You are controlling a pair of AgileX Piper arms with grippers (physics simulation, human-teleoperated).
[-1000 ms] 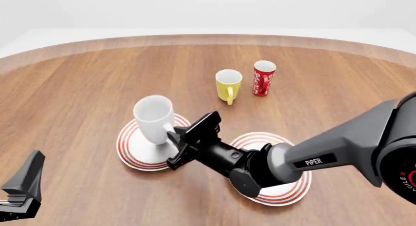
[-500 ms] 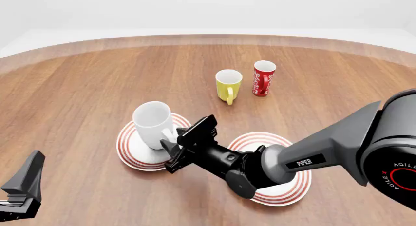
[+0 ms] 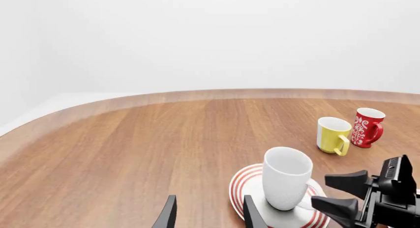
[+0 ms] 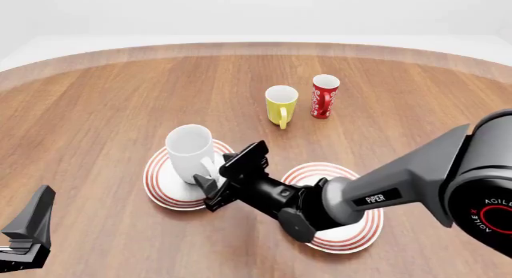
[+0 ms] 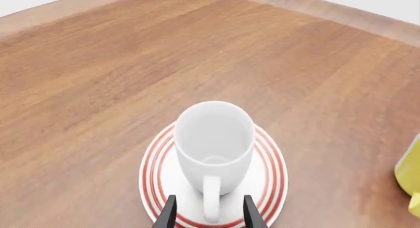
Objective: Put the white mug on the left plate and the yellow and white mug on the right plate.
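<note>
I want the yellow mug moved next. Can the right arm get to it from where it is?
Probably yes. The right claw is open and empty beside the white mug, and only bare table lies between it and the yellow and white mug.

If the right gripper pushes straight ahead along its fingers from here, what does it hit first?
Most likely the handle of the white mug, which sits between the open right gripper fingers' line, on the left plate.

On the table (image 4: 96, 98): white mug (image 4: 190, 153) stood upright on the left plate (image 4: 160, 185), handle toward the right claw (image 4: 217, 177), whose open fingers lay either side of the handle, apart from it. Right plate (image 4: 352, 233) sat just right of the left one, under the right arm. Yellow and white mug (image 4: 281, 105) stood farther back, red cup (image 4: 324, 96) just right of it. Left claw (image 4: 28, 233) sat at the near left edge.
</note>
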